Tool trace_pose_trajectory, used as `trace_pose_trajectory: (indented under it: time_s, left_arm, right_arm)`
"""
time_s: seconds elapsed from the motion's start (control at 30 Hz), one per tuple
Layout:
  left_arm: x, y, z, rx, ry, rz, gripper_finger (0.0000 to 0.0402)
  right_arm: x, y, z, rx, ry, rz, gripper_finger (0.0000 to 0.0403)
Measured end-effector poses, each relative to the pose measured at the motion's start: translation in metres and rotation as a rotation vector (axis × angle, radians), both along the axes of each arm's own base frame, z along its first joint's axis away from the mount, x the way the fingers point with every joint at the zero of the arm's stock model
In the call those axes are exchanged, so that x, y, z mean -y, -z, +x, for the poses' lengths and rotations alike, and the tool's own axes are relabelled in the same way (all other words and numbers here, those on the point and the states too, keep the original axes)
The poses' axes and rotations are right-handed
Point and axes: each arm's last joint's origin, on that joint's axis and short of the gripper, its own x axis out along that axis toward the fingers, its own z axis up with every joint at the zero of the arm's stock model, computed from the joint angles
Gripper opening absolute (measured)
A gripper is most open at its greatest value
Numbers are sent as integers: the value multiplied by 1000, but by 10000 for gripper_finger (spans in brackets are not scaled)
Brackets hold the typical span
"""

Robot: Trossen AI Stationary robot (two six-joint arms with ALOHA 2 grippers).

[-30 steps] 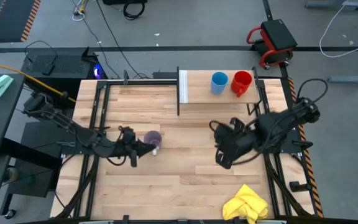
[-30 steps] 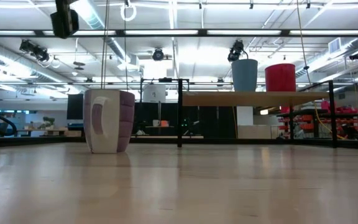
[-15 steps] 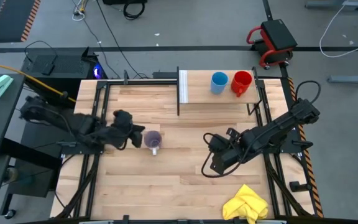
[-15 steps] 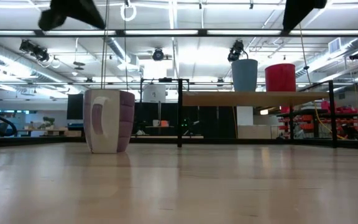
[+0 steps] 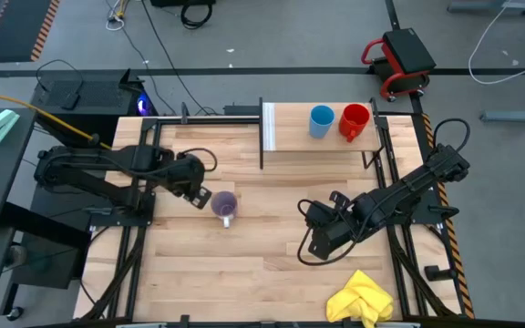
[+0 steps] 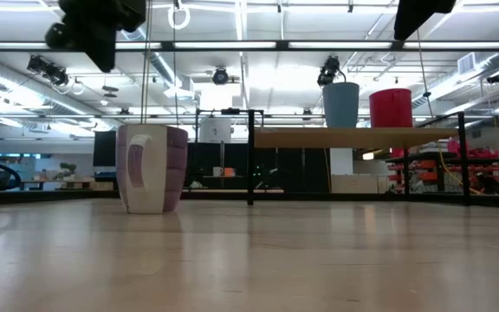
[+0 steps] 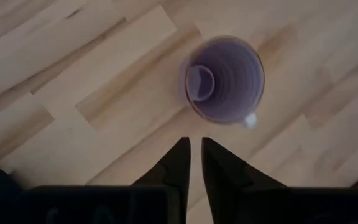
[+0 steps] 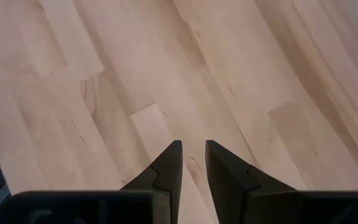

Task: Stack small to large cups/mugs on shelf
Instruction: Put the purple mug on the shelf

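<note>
The purple mug with the pale handle stands upright on its base on the tabletop, left of centre. In the left wrist view I look down into the purple mug. My left gripper hovers above and just left of it, slightly open, touching nothing. The blue cup and the red mug stand side by side on the shelf at the far right. They also show in the low view as the blue cup and the red mug. My right gripper hangs partly open over bare tabletop, right of centre.
A yellow cloth lies at the table's near right corner. The shelf's white side panel and black post stand between the mug and the shelf board. The purple mug stands between the two grippers.
My left gripper has drawn back from beside the purple mug toward the table's far edge and tipped so that it looks down on the mug. My right arm has stretched out and its gripper has moved lower. The mug has stayed in place.
</note>
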Motion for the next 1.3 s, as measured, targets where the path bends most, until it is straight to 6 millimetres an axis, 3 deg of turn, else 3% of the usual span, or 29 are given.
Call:
trace_pose_trajectory:
  time_s: [0.13,0.3,0.6,1.3]
  left_arm:
    - [-16,3,7,1,-26,10,74]
    - [-28,10,24,32,-22,-21,100]
    - [-35,43,52,-90,27,-64,117]
    - [-37,85,79,-235,67,-111,123]
  right_arm:
    - [-5,17,1,10,-42,2,77]
    - [-5,53,3,13,-65,48,77]
    - [-3,93,4,76,-51,132,77]
    - [3,99,8,108,-50,144,77]
